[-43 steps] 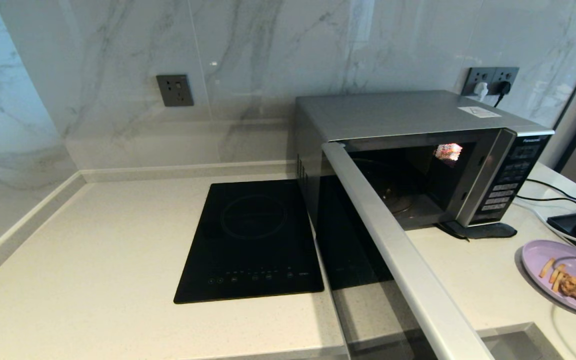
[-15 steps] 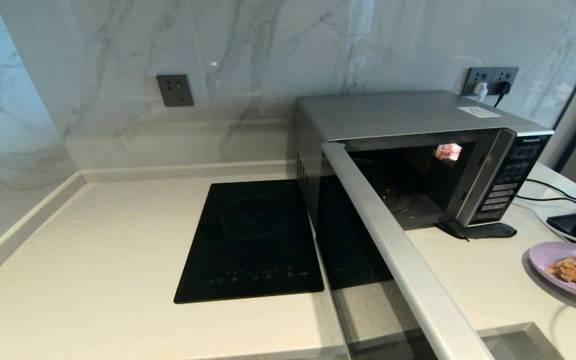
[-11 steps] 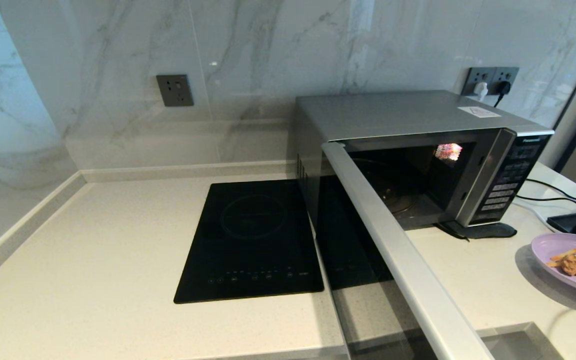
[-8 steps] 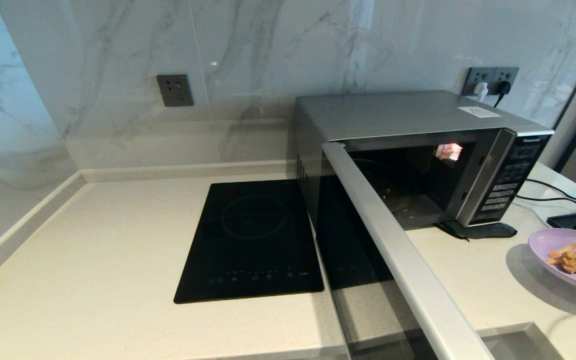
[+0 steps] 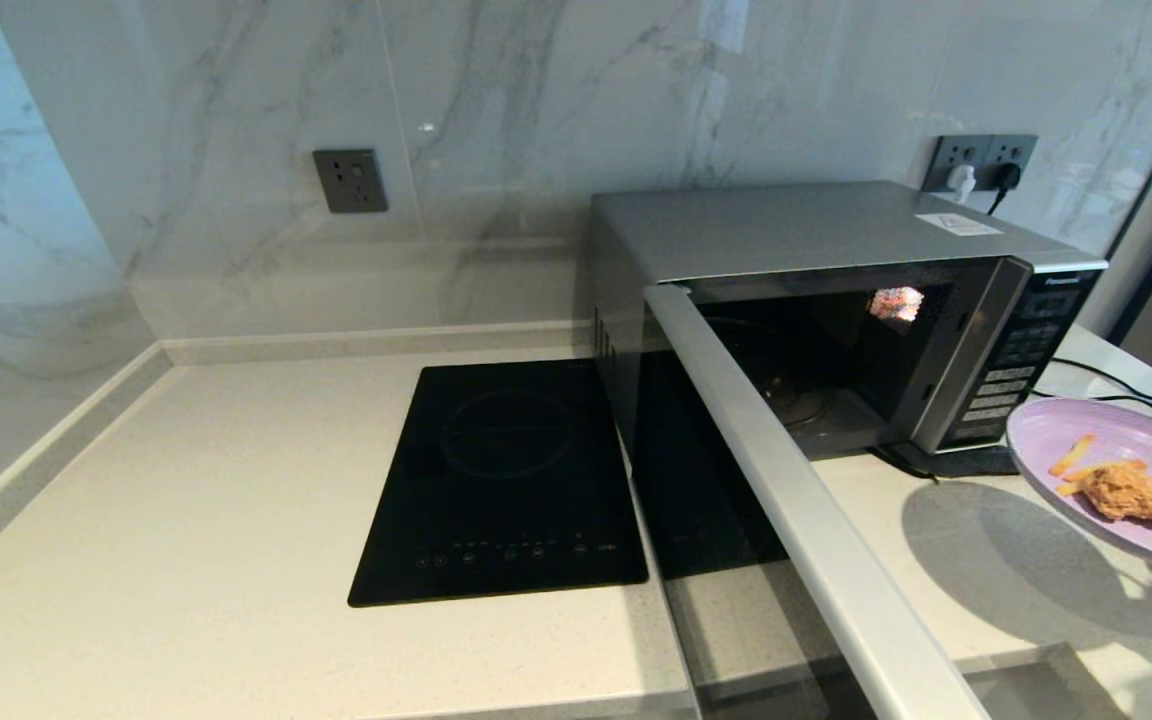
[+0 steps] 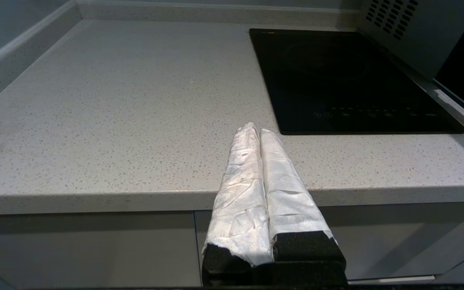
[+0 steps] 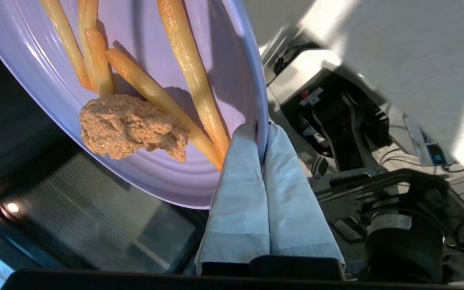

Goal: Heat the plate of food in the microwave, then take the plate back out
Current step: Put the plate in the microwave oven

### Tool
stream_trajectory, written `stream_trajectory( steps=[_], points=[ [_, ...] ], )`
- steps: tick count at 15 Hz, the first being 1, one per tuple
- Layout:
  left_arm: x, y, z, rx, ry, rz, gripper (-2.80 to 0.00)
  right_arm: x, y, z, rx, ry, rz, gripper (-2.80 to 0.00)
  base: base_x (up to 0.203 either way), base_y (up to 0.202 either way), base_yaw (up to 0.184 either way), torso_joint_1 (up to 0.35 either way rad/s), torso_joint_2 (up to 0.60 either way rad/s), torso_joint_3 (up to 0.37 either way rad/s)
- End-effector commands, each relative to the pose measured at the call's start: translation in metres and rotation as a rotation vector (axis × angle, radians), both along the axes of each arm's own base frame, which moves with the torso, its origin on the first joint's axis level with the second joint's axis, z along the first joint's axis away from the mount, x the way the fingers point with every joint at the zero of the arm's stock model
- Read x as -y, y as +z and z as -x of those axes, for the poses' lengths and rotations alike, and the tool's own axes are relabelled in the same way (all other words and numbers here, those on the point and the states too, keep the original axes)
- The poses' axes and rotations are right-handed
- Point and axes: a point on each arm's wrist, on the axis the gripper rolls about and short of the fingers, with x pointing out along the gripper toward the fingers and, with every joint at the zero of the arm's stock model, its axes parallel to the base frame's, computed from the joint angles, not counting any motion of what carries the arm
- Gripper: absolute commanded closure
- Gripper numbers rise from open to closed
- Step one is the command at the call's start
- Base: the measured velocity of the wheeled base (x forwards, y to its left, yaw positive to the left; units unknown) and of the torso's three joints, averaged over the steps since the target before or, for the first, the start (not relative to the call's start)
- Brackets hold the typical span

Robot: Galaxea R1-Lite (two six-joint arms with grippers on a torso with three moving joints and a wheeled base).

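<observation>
A: Where's the plate of food [image 5: 1056, 440] rn?

B: Right edge of the head frame, mid-height, cut off by the border. Lifted off the tabletop [image 5: 186, 480], tilted, w/ its shadow on the surface below. Fries + a fried chicken piece [image 5: 1121, 490] on it.

A: Who's got it?

B: Right gripper [image 7: 262, 131]. In the right wrist view the white-wrapped jaws are pinched onto the plate's rim, one finger over and one under. Fries [image 7: 193, 68] run right up to the pinch point, chicken sits near them.

A: And the microwave [image 5: 796, 225]?

B: Center-right of the head frame, against the marble wall. Door [image 5: 786, 490] swung wide toward the lower center of the frame, cavity dim, just a bright spot and the turntable visible inside that I can make out. Plate is to the right of the button panel [image 5: 1021, 360], outside the cavity.

A: Left side?

B: Left gripper [image 6: 256, 129] shows only in its own wrist view: jaws pressed together, nothing btwn them, hanging off the front edge of the tabletop, near the black cooktop [image 5: 506, 480]. That cooktop lies flat just left of the microwave.

A: Anything else?

B: Wall socket [image 5: 349, 180] upper left-center; cables at the far right behind the plate.
</observation>
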Motion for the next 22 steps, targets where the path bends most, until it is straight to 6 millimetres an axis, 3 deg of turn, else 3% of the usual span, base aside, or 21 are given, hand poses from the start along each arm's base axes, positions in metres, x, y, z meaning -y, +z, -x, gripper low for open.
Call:
stream_trajectory(
  steps=[1,6,10,17,22],
  points=[
    [0.0,0.0,0.0,-0.001,0.001,0.001,0.0,-0.032,0.016,-0.003,0.037,0.091,0.022,0.0,0.0,0.0,0.0,0.0,0.0,0.0],
    [0.0,0.0,0.0,-0.001,0.001,0.001,0.0,-0.091,0.022,-0.04,0.027,0.206,-0.018,0.0,0.0,0.0,0.0,0.0,0.0,0.0],
    [0.0,0.0,0.0,-0.001,0.001,0.001,0.0,-0.131,0.016,-0.079,0.036,0.158,0.037,0.0,0.0,0.0,0.0,0.0,0.0,0.0],
    [0.0,0.0,0.0,-0.001,0.001,0.001,0.0,-0.155,-0.001,-0.123,0.08,0.068,0.046,0.0,0.0,0.0,0.0,0.0,0.0,0.0],
    [0.0,0.0,0.0,-0.001,0.001,0.001,0.0,-0.165,-0.015,-0.172,0.086,0.005,0.015,0.0,0.0,0.0,0.0,0.0,0.0,0.0]
  ],
)
